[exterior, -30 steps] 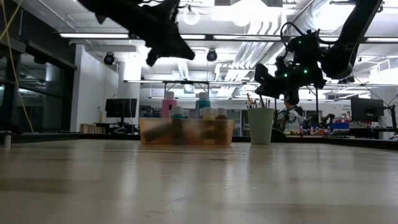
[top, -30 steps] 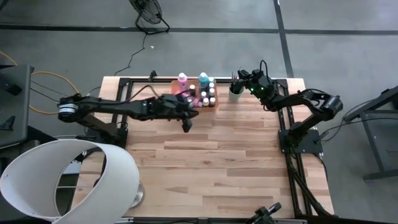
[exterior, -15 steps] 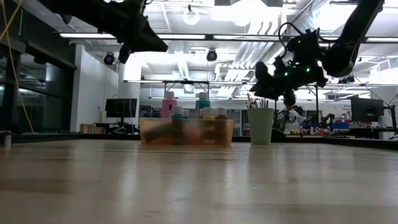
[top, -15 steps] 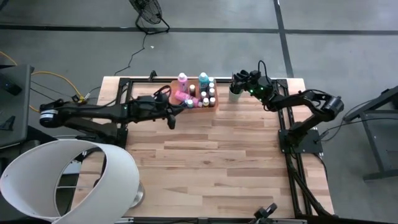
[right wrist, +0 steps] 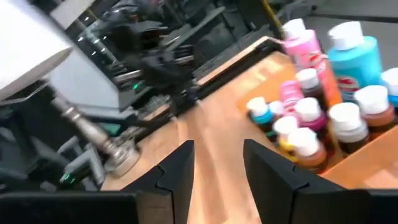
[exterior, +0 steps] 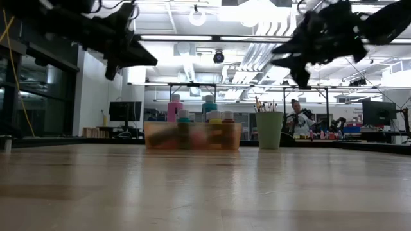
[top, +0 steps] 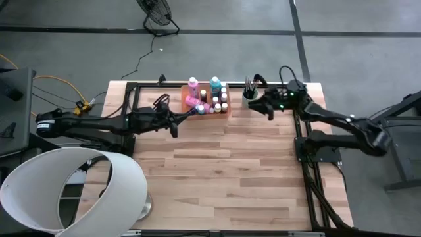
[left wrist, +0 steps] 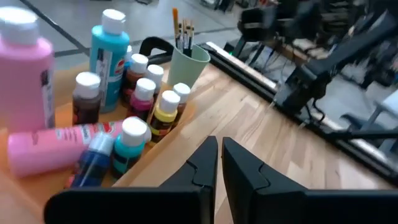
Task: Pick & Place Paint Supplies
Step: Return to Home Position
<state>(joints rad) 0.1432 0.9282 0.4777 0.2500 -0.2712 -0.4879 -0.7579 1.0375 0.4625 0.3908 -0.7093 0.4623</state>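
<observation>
The paint bottles stand and lie in the translucent orange tray at the table's far edge. A tall pink one and a teal one are upright, and another pink one lies on its side. The thin brushes stand in the light green cup, right of the tray. My left gripper hovers shut and empty, left of the tray. My right gripper hangs open and empty, just right of the cup and nearer than it.
A large white lampshade covers the table's near-left corner. A black metal frame sits at the far-left part of the table. Bare wood spans the middle and near side. A person is far off in the room.
My left gripper has drawn back from above the tray toward the table's left edge. My right gripper has pulled away from above the cup, toward the near side, and has turned to face along the table toward the tray.
</observation>
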